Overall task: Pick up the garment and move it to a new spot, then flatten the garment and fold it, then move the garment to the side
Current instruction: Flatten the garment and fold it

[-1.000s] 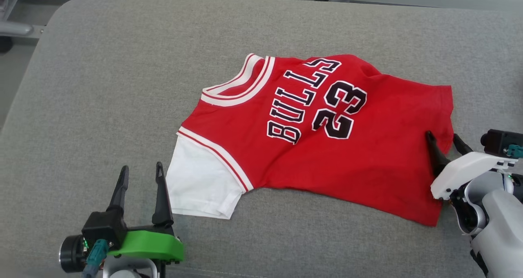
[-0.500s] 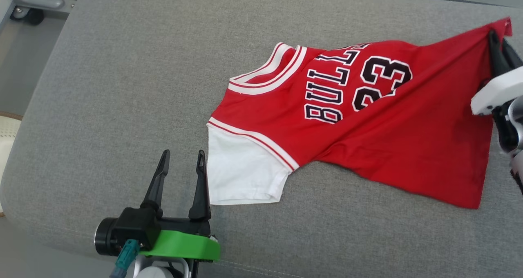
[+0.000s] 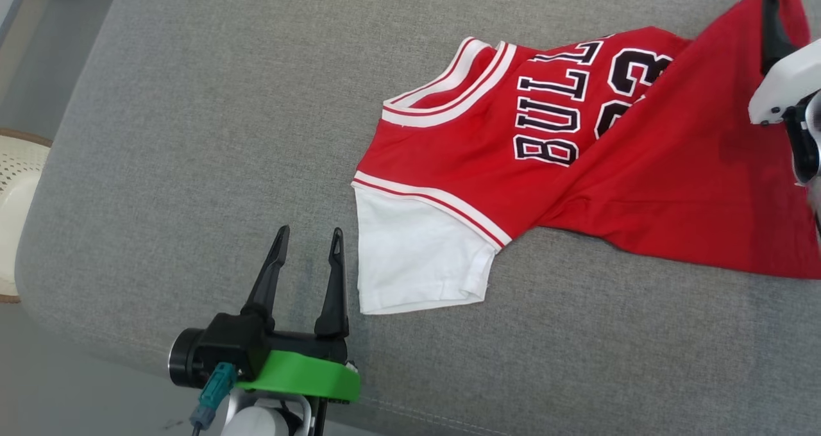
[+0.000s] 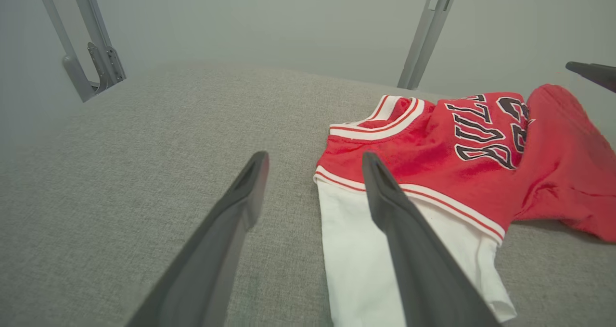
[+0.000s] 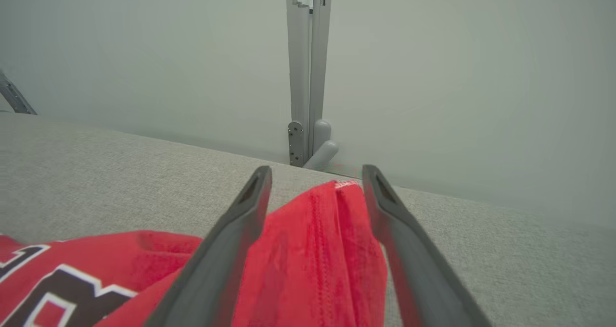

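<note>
The right gripper (image 5: 315, 178) has just let go. A moment earlier its fingers were pinched on the hem corner (image 5: 332, 231) of the red jersey (image 3: 641, 179) and hauling it up and away toward the far right; now, in the right wrist view, they stand wide apart, with that corner standing bunched between them, no longer squeezed. The pull has changed how the jersey lies: a second ago it lay nearly spread out on the grey padded worktop (image 3: 192, 134), whereas now its lower half is drawn into a diagonal fold that rides over part of the "23". The collar (image 3: 449, 96) and the white sleeve (image 3: 410, 256) rest flat at its near-left end. The head camera has also swung, so much of the jersey's apparent drift across that view is not the cloth's own. The left gripper (image 3: 310, 234) hovers just beside the white sleeve with fingers released and empty, as it did before. The relocation step looks finished or nearly so; flattening comes next, and the new fold is probably the first thing to smooth out.
</note>
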You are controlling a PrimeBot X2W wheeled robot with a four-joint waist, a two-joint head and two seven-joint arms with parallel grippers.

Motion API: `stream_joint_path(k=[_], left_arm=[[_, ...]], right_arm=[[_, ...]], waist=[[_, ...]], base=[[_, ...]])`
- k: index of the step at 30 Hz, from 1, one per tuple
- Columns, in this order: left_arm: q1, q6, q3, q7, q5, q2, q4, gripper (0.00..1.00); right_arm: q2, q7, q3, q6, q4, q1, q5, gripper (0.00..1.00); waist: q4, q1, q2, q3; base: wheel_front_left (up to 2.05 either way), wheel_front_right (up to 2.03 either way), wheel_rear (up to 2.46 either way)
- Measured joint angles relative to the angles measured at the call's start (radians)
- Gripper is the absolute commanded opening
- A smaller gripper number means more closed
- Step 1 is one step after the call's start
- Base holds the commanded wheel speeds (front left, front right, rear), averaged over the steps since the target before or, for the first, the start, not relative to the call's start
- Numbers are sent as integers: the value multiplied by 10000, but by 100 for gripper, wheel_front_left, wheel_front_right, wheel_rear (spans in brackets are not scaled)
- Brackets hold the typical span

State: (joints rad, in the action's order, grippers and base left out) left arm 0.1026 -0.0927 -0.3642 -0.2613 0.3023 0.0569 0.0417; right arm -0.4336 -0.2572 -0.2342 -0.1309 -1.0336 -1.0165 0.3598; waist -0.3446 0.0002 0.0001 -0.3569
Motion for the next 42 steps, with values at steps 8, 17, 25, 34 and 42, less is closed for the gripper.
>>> stream_joint_path(k=[8,17,25,34,42], left_arm=[[-153,-92,105,0,-146,-42,261,100],[-311,-173,483,0,-395,-54,453,100],[-953,-217,681,0,-376,-58,926,100],[-1301,-309,614,763,174,-61,1962,100],[-1028,-1049,702,1812,44,21,3239,100]], right_arm=[[685,-56,1020,0,3685,2065,-1018,100],[1937,-56,1812,0,7388,5492,-1990,100],[2692,-56,1762,0,8959,8045,-1979,100],[2744,-58,1682,0,9588,9981,-1162,100],[2844,-56,1407,0,9754,9993,-1070,100]], waist=[[680,0,0,-1],[1493,-1,0,495],[1972,-2,0,1400],[2484,-2,0,2092],[2830,-2,0,1993]], base=[[0,0,0],[0,0,0],[0,0,0],[0,0,0],[0,0,0]])
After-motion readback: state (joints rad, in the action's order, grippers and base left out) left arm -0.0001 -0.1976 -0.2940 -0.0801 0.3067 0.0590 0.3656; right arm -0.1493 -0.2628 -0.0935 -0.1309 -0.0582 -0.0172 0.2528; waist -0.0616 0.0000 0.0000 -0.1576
